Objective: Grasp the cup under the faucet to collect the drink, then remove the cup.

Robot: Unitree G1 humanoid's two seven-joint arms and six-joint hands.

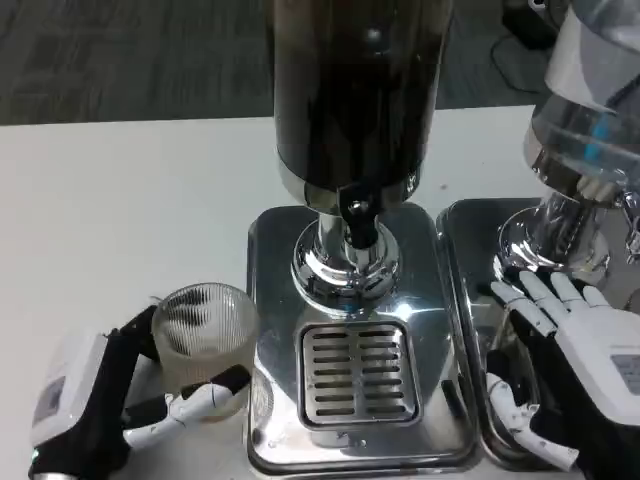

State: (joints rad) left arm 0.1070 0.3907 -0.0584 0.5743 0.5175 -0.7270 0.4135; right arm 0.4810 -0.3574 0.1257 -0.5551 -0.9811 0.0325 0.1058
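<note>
A ribbed clear glass cup (205, 335) stands on the white table to the left of the dispenser's steel base. My left hand (130, 400) grips it, thumb across its front and fingers wrapped behind it. The dark drink dispenser (355, 90) rises in the middle, with its black faucet (358, 215) hanging over the slotted drip grate (358, 370). Nothing stands on the grate. My right hand (575, 345) hovers open with fingers spread above the steel tray of the second dispenser at the right.
A second dispenser (585, 130) with a clear tank stands at the right on its own steel tray (470, 300). The white table (120, 220) stretches out to the left and behind the cup. Dark carpet lies beyond the table's far edge.
</note>
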